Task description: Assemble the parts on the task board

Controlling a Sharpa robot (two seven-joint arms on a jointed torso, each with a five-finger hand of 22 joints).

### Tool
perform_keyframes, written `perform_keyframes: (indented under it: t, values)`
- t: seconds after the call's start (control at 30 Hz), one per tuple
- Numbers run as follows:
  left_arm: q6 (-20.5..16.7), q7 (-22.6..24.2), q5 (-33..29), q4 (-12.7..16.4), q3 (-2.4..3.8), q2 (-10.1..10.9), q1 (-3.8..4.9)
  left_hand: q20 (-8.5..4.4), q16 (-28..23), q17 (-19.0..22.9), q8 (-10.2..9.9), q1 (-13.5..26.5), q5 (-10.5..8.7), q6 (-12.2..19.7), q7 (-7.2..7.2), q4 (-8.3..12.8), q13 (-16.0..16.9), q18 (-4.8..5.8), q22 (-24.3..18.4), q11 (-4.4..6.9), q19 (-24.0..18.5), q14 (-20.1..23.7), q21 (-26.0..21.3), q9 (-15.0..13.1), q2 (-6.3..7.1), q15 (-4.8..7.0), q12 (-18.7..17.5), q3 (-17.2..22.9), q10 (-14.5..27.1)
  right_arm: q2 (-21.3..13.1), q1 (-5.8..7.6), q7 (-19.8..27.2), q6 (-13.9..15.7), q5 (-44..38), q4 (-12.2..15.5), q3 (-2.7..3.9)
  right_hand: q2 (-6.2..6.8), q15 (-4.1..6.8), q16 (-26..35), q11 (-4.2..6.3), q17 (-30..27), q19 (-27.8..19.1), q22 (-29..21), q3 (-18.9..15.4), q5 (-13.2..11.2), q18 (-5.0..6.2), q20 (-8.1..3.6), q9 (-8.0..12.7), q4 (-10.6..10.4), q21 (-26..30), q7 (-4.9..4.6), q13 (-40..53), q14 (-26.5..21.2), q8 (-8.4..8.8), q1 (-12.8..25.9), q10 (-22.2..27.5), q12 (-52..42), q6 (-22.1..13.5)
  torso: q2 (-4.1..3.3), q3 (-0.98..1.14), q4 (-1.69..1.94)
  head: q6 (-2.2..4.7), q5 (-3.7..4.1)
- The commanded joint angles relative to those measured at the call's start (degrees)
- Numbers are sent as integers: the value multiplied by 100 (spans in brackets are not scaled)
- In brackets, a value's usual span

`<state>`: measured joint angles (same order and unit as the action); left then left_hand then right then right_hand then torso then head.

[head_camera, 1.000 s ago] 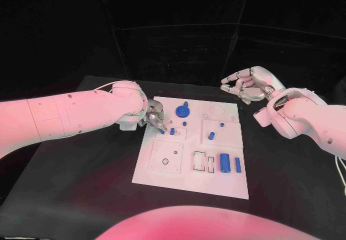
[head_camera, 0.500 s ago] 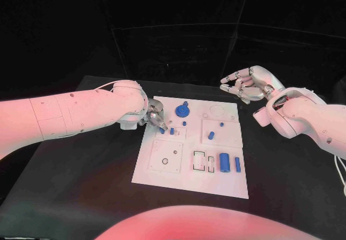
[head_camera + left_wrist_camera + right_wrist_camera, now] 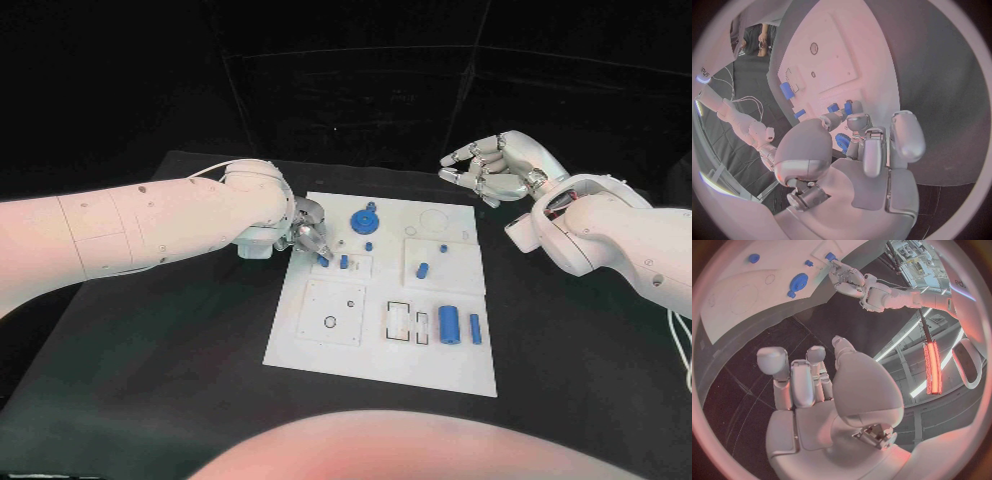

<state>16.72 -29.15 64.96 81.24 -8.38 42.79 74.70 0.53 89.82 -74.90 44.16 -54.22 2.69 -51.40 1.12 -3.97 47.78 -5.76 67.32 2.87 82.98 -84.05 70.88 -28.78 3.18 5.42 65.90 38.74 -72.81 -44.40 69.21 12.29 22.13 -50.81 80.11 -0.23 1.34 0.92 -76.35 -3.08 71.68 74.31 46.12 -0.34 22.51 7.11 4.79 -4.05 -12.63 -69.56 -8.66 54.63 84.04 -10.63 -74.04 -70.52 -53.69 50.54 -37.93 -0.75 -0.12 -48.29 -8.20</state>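
Observation:
The white task board [image 3: 382,345] lies in the middle of the black table. My left hand [image 3: 310,238] hovers over the board's left edge, fingers curled down. Its fingertips [image 3: 856,119] reach two small blue pegs [image 3: 323,260] [image 3: 833,107]; whether they grip one is unclear. A round blue part [image 3: 365,220] [image 3: 798,280] sits just beyond that hand. More small blue pieces [image 3: 423,270] lie mid-board, and two blue cylinders [image 3: 449,323] lie near the right edge. My right hand [image 3: 490,170] [image 3: 811,385] is raised beyond the board's far right corner, fingers loosely bent and holding nothing.
A square white plate with two small holes [image 3: 335,300] [image 3: 814,48] sits on the board's near left. Dark rectangular slots [image 3: 400,320] lie beside the cylinders. Bare black table [image 3: 173,330] surrounds the board on all sides.

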Motion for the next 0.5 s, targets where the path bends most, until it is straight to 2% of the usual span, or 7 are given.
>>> perform_keyframes:
  t: [0.03,0.5]
  values:
    - [144,-23,-29,20,-7,4,-6,-14,18,-1510,20,39,7,-34,1,25,8,77,5,-11,14,-595,35,5,31,55,23,5,-40,5,11,29,-38,16,3,3,-12,45,40,-14,-2,13,-4,10,6,31,-23,5,-28,28,24,-8,212,-21,24,13,-19,-34,1,-1,2,1,-4]
    - [86,-27,-28,25,-7,19,-5,-20,18,-1510,29,50,7,-56,-7,57,50,84,39,-3,26,-595,61,6,52,61,48,9,-68,4,11,32,-34,16,4,3,-12,45,40,-14,-2,13,-4,10,6,31,-23,5,-28,28,24,-8,212,-21,24,13,-19,-34,-1,3,-1,-4,-8]
